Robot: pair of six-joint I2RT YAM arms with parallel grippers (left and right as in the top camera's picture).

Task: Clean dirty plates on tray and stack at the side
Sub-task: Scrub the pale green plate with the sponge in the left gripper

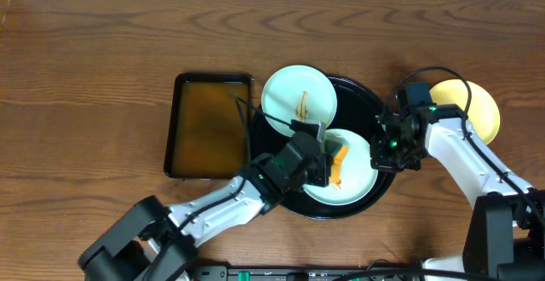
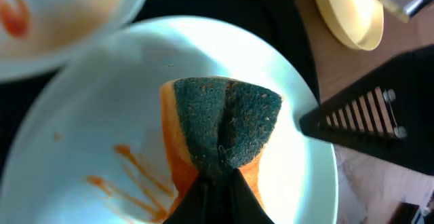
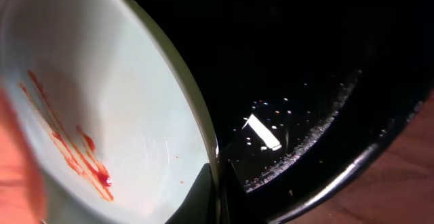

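Note:
On the round black tray [image 1: 361, 102] lie two mint plates. The far one [image 1: 298, 98] carries a brown-red sauce streak. The near one [image 1: 356, 179] has red streaks [image 2: 135, 176] on its floor. My left gripper [image 2: 217, 183] is shut on an orange sponge with a green scouring face [image 2: 224, 132], and the sponge rests on this near plate [image 2: 102, 108]. My right gripper [image 3: 218, 183] is shut on that plate's right rim [image 3: 122, 102], one finger inside and one outside. A cream-yellow plate [image 1: 473, 111] sits on the table right of the tray.
A rectangular brown tray [image 1: 209, 126] lies just left of the black tray, its right edge close to my left arm. The right arm [image 1: 464, 157] crosses beside the cream plate. Bare wooden table [image 1: 85, 77] surrounds everything.

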